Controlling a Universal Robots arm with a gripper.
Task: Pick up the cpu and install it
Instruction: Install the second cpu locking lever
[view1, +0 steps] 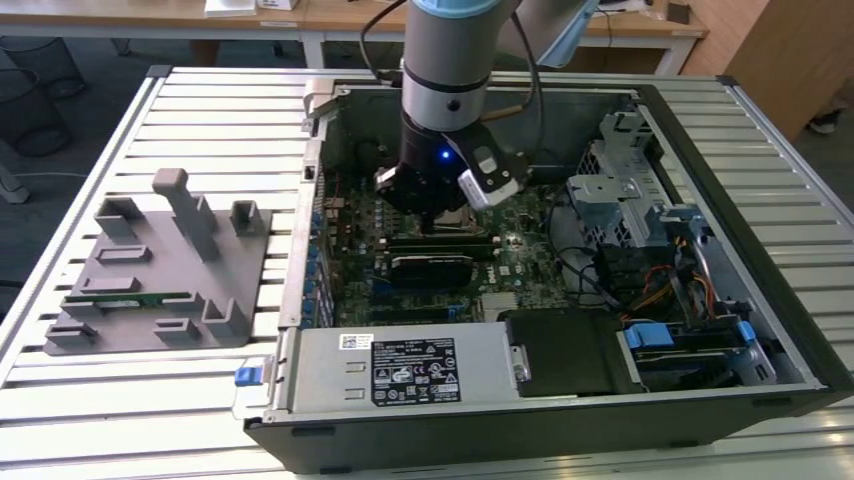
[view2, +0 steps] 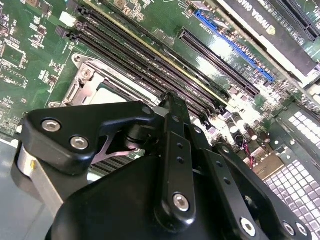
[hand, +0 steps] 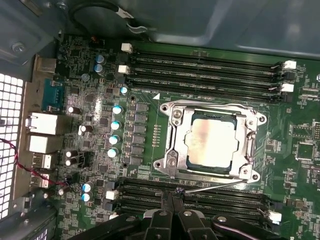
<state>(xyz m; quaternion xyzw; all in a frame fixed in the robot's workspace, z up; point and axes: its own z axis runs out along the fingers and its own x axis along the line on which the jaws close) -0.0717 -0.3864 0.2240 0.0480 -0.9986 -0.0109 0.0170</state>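
While hanging low inside the open computer case (view1: 747, 300) on the slatted bench (view1: 200, 90), closed on nothing: the gripper (view1: 430, 222), with fingertips (hand: 166, 207) pressed together in both wrist views. Just ahead of those fingertips and slightly below, past a bank of memory slots (hand: 200, 192): the cpu (hand: 212, 145), lying flat in its socket (hand: 172, 150), ringed by the metal frame. Probably light, stiff and slick across the silvery top, and fragile underneath. Best taken by two opposite edges of the thin rim and kept level, never pinched across the face or dragged. Offered by the first wrist view: the whole chip, square in the socket, plus a thin wire lever (hand: 215, 186) on the gripper's side. Offered by the second wrist view: the black linkage up close, with a pale sliver of chip beyond it. Offered by the exterior view: the arm standing over the board, and a grey fixture tray (view1: 154, 270) well apart from the gripper, outside the case.
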